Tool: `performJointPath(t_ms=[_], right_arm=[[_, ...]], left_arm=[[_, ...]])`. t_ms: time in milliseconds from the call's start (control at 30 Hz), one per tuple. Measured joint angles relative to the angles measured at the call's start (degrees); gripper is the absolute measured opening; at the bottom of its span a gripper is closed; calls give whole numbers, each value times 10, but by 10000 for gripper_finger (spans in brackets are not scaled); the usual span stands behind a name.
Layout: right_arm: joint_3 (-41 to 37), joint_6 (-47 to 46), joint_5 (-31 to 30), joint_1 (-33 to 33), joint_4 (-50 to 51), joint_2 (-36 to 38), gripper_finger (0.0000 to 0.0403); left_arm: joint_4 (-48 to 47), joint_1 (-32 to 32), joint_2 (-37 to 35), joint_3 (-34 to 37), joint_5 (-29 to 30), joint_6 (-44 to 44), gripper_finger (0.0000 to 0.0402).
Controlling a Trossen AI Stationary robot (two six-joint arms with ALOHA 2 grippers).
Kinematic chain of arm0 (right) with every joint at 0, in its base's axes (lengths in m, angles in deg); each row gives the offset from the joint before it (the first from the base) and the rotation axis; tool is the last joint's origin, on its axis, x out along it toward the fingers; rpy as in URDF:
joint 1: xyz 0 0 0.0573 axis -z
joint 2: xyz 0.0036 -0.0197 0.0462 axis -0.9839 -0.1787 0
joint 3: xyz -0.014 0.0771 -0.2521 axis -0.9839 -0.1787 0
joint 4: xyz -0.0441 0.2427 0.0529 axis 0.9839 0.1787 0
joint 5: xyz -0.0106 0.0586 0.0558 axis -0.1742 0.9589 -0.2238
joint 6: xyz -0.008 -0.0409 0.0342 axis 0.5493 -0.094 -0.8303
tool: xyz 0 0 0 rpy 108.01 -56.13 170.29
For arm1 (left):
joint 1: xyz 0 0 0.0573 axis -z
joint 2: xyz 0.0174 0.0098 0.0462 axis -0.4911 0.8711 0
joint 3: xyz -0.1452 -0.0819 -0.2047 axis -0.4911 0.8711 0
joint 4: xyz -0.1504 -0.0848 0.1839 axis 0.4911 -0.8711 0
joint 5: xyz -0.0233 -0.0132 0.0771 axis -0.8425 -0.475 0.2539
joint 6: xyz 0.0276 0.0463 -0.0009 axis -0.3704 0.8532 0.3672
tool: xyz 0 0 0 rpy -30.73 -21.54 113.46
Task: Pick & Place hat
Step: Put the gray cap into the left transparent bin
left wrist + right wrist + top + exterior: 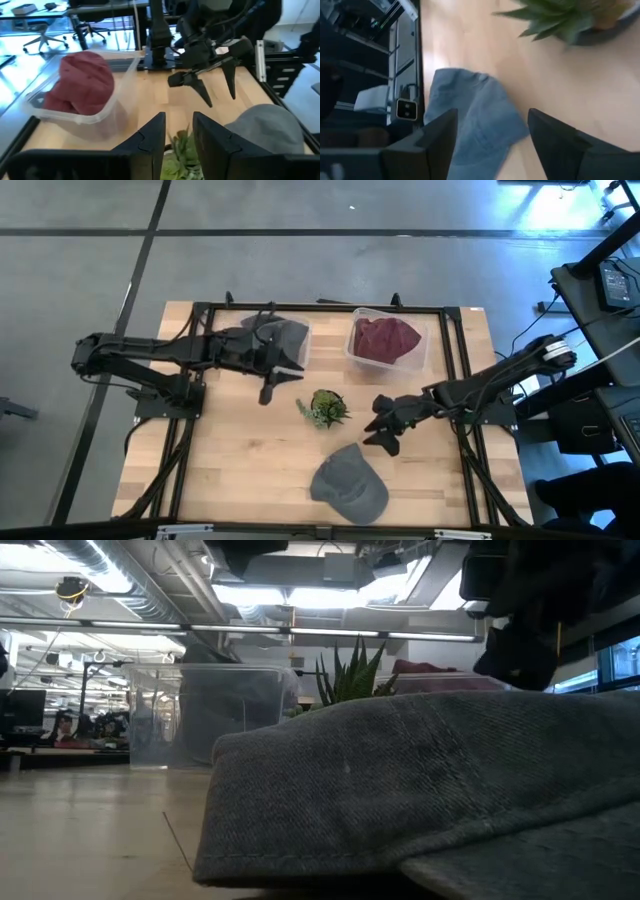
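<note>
Right gripper (383, 426) fingers wide, empty, above the grey cloth cap (348, 482) on the tabletop.
Risk: clipping the small green potted plant (326, 408); left gripper (268, 373) fingers part-open, seemingly empty.

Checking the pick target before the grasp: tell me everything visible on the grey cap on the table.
The grey cap is soft, denim-like fabric with visible stitching along its edge, crown up and brim flat, lying on the wooden table near its front edge, in front of the small potted plant. Nothing grips it: the right gripper hovers just behind it, jaws open. It rests only on the table.
</note>
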Motion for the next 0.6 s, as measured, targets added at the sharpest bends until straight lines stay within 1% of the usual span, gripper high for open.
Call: performJointPath(t_ms=[133,267,367,467,600], right_arm=[[3,3,0,-21,-46,-46,253],[40,26,-19,-45,-30,-105,249],[76,36,-20,-54,-18,-151,244],[122,36,-21,-57,29,-194,242],[189,20,-22,-57,160,-249,241]], left_arm=[[0,13,0,0,4,1,97],[-1,14,0,0,6,2,95],[-3,13,0,0,14,3,92],[-3,13,0,0,31,9,91],[-6,13,0,0,34,12,91]])
